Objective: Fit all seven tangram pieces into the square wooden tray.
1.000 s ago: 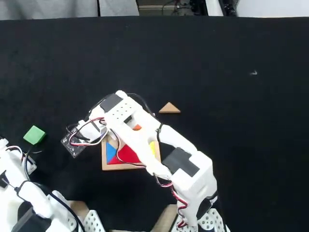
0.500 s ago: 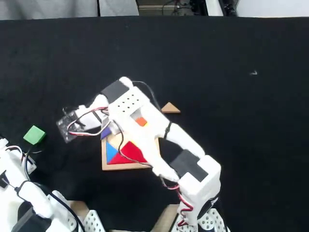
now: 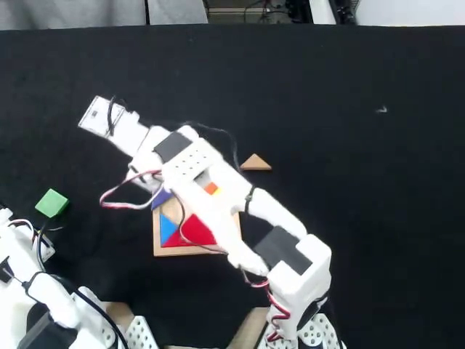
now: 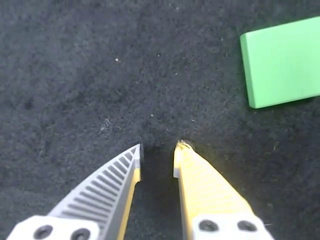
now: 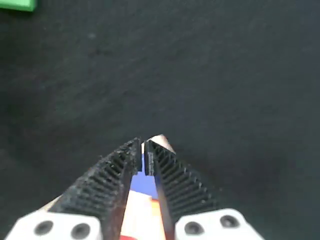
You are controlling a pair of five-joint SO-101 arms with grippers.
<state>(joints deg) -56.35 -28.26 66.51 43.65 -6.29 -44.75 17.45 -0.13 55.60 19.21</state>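
Observation:
The square wooden tray (image 3: 161, 251) lies near the table's front, holding blue (image 3: 166, 228), red (image 3: 195, 231) and purple (image 3: 160, 197) pieces; the right arm (image 3: 192, 163) crosses over it and hides part of it. My right gripper (image 5: 142, 145) hangs shut above the tray's corner (image 5: 161, 140), with nothing gripped and blue showing below the fingers. A green square piece (image 3: 52, 203) lies left of the tray. A tan triangle (image 3: 254, 163) lies beyond the tray to the right. My left gripper (image 4: 157, 147) is slightly open over bare cloth, close to the green piece (image 4: 282, 62).
Black cloth covers the table. The left arm (image 3: 29, 287) sits at the front left corner. The right arm's base (image 3: 294, 291) stands at the front edge, right of the tray. Wide free cloth lies to the right and far side.
The right arm's wrist has lifted from the tray's left edge and swung toward the far left. The left arm has stayed still.

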